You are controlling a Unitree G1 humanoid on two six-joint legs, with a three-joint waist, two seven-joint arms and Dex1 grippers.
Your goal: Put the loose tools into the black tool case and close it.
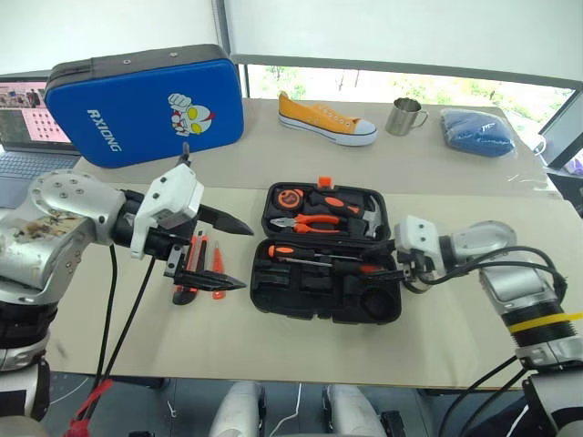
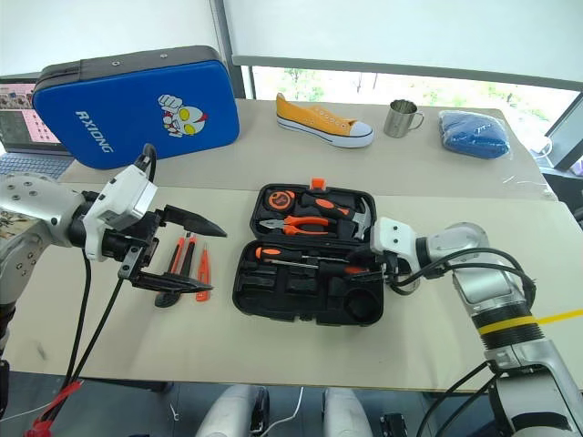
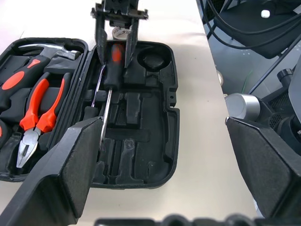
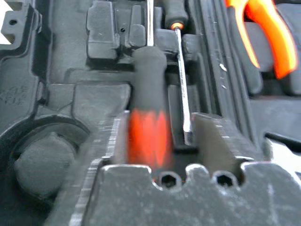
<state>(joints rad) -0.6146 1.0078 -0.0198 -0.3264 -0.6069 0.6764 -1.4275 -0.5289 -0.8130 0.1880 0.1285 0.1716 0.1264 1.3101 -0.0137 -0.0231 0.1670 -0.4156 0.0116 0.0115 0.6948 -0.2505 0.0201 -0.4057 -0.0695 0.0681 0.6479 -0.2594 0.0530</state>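
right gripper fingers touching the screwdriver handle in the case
Cannot tell. In the left wrist view the right gripper fingers straddle the screwdriver handle, but no contact or gap shows plainly.

Matt black plastic tool case (image 1: 301, 296); steel, probably, mug (image 1: 404, 116)

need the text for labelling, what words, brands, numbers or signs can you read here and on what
"RXIONG": white letters on the front of the blue case, standing at the back of the table, beside a cartoon figure print.
Laptop screen behind the blue case: shows pictures, any text too small to read.
Black tool case, its tools, the yellow shoe and the metal mug: no readable text.
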